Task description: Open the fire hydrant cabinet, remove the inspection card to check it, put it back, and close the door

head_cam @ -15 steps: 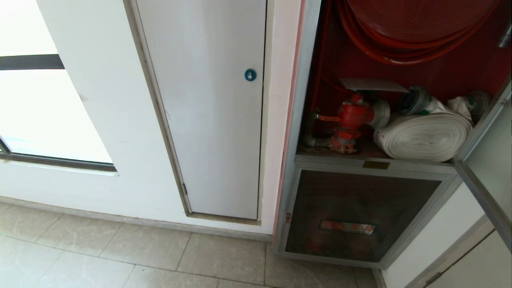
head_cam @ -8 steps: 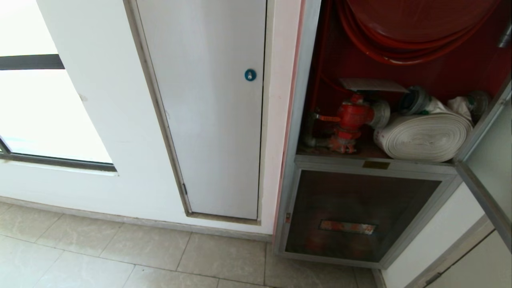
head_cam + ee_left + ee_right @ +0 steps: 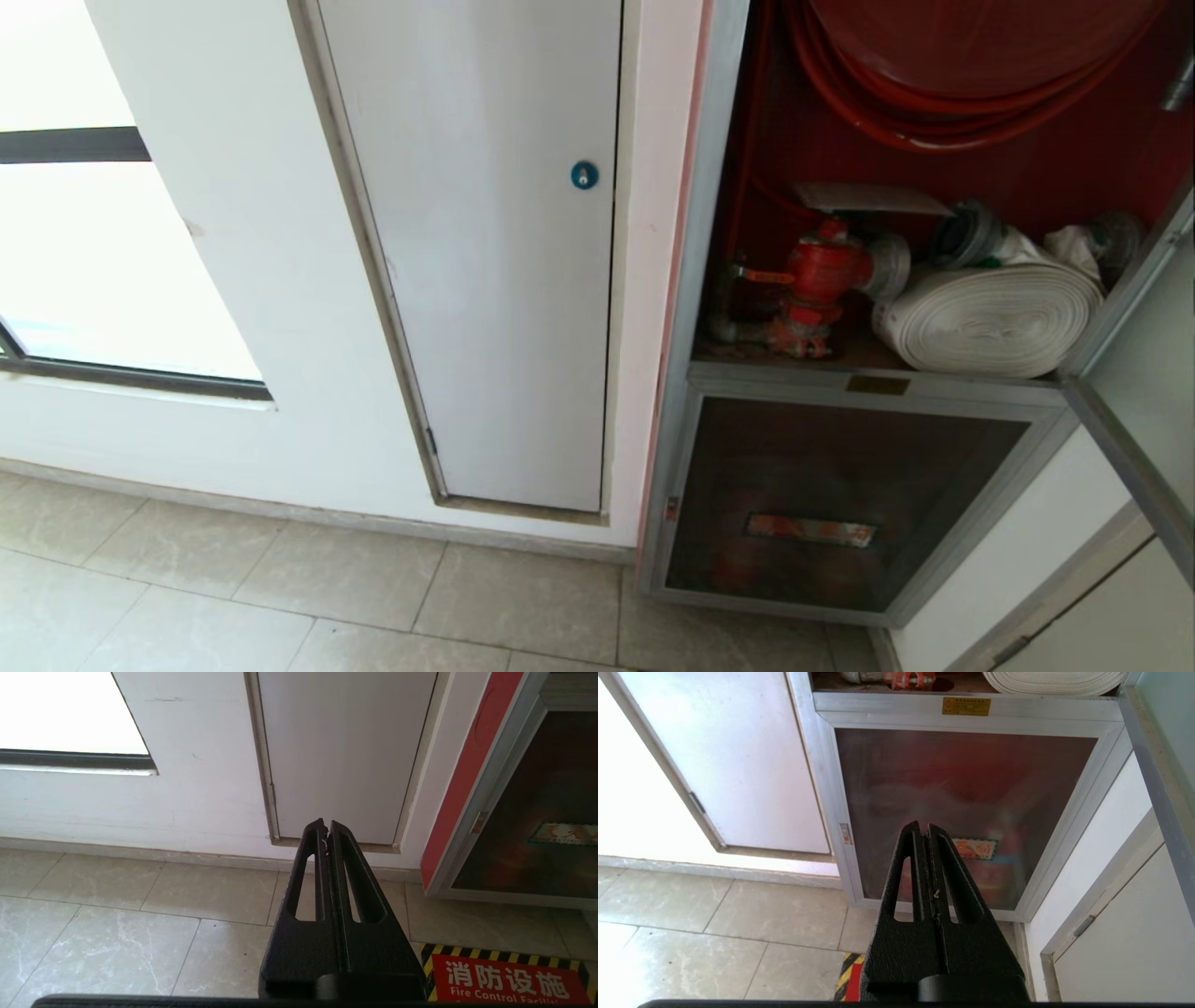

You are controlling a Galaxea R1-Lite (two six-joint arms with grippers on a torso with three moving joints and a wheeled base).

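Left wrist view: the left gripper (image 3: 326, 829) is seen with its black fingers pressed together on nothing, held low above the tiled floor (image 3: 117, 905) before the plain white panel (image 3: 345, 751). In the right wrist view the right gripper (image 3: 924, 830) is likewise clenched and empty, pointed at the smaller dark glass panel (image 3: 966, 807) under the hydrant compartment, well apart from it. Neither arm is shown in the head view. There the fire hydrant cabinet (image 3: 702, 280) is seen open, its red interior exposed. The inspection card (image 3: 868, 198) is laid flat on top of the red hydrant valve (image 3: 822, 271), just beside the white rolled hose (image 3: 990, 317) and below the red hose reel (image 3: 971, 56). The door (image 3: 1134, 392) is swung outward at the right edge, its grey frame and glass seen edge-on. A blue round lock (image 3: 584, 175) is set in the white panel.
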